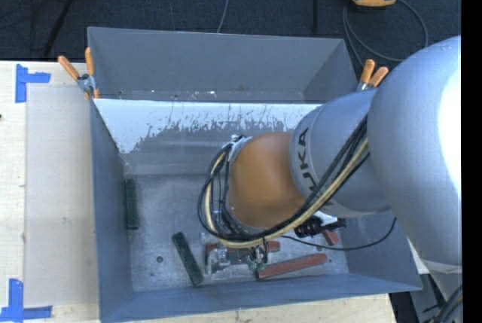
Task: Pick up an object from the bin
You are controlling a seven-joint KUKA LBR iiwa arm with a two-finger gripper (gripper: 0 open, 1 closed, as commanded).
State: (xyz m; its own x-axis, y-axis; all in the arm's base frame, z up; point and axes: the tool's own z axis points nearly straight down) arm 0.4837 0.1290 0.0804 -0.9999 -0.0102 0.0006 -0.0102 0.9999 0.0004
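By the near wall of the bin [226, 299] the gripper [237, 257] is being held low between a dark green bar [187, 259] and a reddish-brown bar [295, 265]; open or closed cannot be told. Both bars are being judged light, stiff and smooth, best gripped across the narrow middle.

Silver-grey rounded arm [399, 156], "UKA" lettering [303, 163], orange wrist cover [260, 178], looping black, yellow cables [335, 190].
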